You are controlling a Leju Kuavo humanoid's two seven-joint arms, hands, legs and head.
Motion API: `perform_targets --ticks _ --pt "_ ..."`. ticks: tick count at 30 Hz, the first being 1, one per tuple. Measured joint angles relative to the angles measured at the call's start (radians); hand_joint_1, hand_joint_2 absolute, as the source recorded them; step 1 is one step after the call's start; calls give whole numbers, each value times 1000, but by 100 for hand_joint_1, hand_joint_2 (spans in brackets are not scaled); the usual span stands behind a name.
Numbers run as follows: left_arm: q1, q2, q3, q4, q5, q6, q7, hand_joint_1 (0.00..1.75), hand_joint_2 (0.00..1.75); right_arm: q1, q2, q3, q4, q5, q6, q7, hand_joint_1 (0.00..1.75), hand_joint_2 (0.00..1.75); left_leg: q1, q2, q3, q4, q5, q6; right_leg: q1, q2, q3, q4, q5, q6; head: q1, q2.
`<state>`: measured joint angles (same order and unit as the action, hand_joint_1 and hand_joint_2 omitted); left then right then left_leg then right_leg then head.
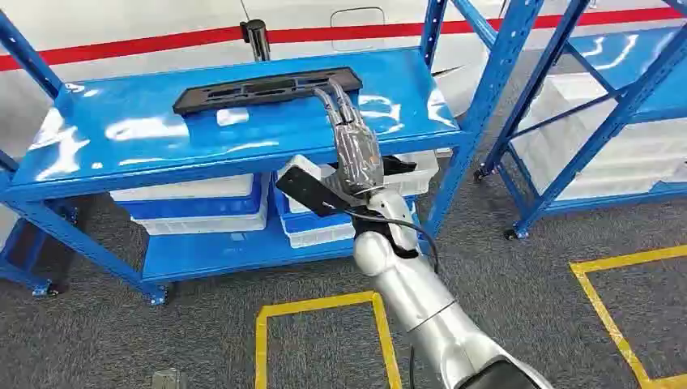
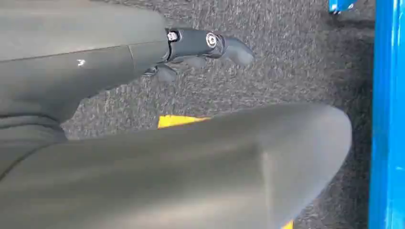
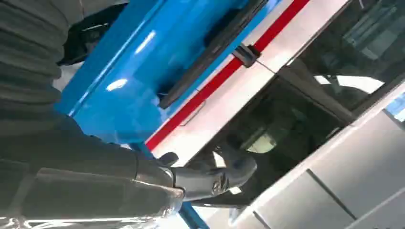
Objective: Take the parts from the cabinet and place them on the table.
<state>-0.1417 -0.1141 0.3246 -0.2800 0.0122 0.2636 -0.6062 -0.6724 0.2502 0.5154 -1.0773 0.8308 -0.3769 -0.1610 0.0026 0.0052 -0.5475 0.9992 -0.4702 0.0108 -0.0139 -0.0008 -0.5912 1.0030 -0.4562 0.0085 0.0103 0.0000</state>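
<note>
A long black slotted part [image 1: 243, 87] lies flat on the top shelf of the blue cabinet [image 1: 121, 138]. My right hand [image 1: 355, 150] is raised at the shelf's front edge. Its fingers [image 1: 330, 99] stretch forward over the edge and reach the near side of the part's right half, without closing round it. In the right wrist view the part [image 3: 210, 52] lies on the shelf [image 3: 124, 71], and the thumb [image 3: 215, 176] is held out apart from it. My left hand [image 2: 95, 67] hangs low over the carpet, thumb [image 2: 210, 42] extended, holding nothing.
White bins [image 1: 194, 203] fill the cabinet's lower shelves. A second blue rack [image 1: 599, 105] with white bins stands to the right. A black post [image 1: 258, 36] stands behind the shelf with a red barrier belt, in front of a white vehicle. Yellow tape [image 1: 324, 304] marks squares on the grey carpet.
</note>
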Motion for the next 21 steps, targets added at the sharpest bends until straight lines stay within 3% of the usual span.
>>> perform_targets --ticks 2,3,4,6,7,8,9,11,12,13,14,15,16,17,18,19,21 --pt "-2 0 10 -2 0 5 6 0 0 0 10 3 -1 -2 4 3 0 175 8 2 -2 7 -14 -11 -9 3 16 -3 4 -9 -2 0" --pt "-5 0 16 -2 3 10 8 0 0 -5 15 3 -2 -2 6 5 0 175 10 2 -20 45 -32 -16 -8 5 19 -2 2 -17 -3 0" --pt "-6 0 23 -2 5 15 16 0 0 -8 21 4 -3 -2 14 7 0 175 10 1 -55 109 -61 -21 -6 5 21 -3 -1 -21 -8 0" --pt "-7 0 31 -2 8 23 21 0 0 -8 29 4 -2 -2 23 14 0 175 11 1 -155 267 -119 -27 -1 7 23 -2 -7 -30 -8 0" --pt "-7 0 38 -2 9 26 23 0 0 -7 29 4 -2 -3 26 15 0 175 11 1 -190 306 -120 -28 2 8 27 -2 -10 -33 -8 0" --pt "-7 0 43 -2 10 31 24 0 0 -7 31 4 -1 -3 27 15 0 175 11 1 -199 295 -96 -25 5 11 31 -2 -14 -36 -8 0" --pt "-7 0 46 -2 11 31 25 0 0 -7 33 4 -1 -4 28 15 0 175 10 1 -190 256 -61 -21 6 14 37 -2 -17 -36 -10 0" --pt "-9 1 49 -3 11 31 25 0 0 -10 42 3 -2 -4 30 15 0 175 6 -4 -116 61 71 3 14 18 59 -4 -31 -36 -9 0" --pt "-11 7 52 -3 11 31 26 0 0 -12 42 3 -1 -4 31 15 0 175 1 -6 -95 18 77 16 12 19 65 -6 -35 -35 -6 0" --pt "-14 6 55 -3 11 31 26 0 0 -15 43 3 -1 -4 33 15 0 175 -7 -5 -96 10 41 19 18 21 63 -7 -37 -31 -5 0" --pt "-16 6 55 -4 11 31 27 0 0 -17 44 3 -1 -6 35 16 0 175 -10 -9 -91 9 46 27 13 21 59 -11 -41 -24 -9 0" --pt "-16 6 56 -5 14 31 27 0 0 -14 45 3 -1 -7 35 17 0 175 -12 -9 -89 -4 61 36 18 20 66 8 -35 -17 -9 0" --pt "-16 6 60 -5 16 31 27 0 0 -17 45 3 -1 -7 35 17 0 175 -13 -7 -79 -5 58 39 21 20 73 8 -32 -9 -8 0" --pt "-17 3 64 -5 17 30 27 0 0 -20 47 2 0 -8 37 19 0 175 -1 -6 -60 -16 64 43 27 19 65 19 -47 -11 -11 0" --pt "-18 3 69 -7 18 30 28 0 0 -26 48 0 0 -10 39 18 0 175 -1 -4 -49 -18 63 43 22 15 56 45 -59 -9 -8 0" --pt "-21 3 72 -9 21 29 29 0 0 -33 48 0 1 -11 39 18 0 175 1 -4 -48 -17 61 46 20 14 30 97 -80 -13 -4 0" --pt "-24 1 74 -10 27 28 29 0 0 -35 50 -3 6 -16 39 16 0 175 1 -5 -48 -17 55 46 12 14 -68 251 -136 -6 -5 0"
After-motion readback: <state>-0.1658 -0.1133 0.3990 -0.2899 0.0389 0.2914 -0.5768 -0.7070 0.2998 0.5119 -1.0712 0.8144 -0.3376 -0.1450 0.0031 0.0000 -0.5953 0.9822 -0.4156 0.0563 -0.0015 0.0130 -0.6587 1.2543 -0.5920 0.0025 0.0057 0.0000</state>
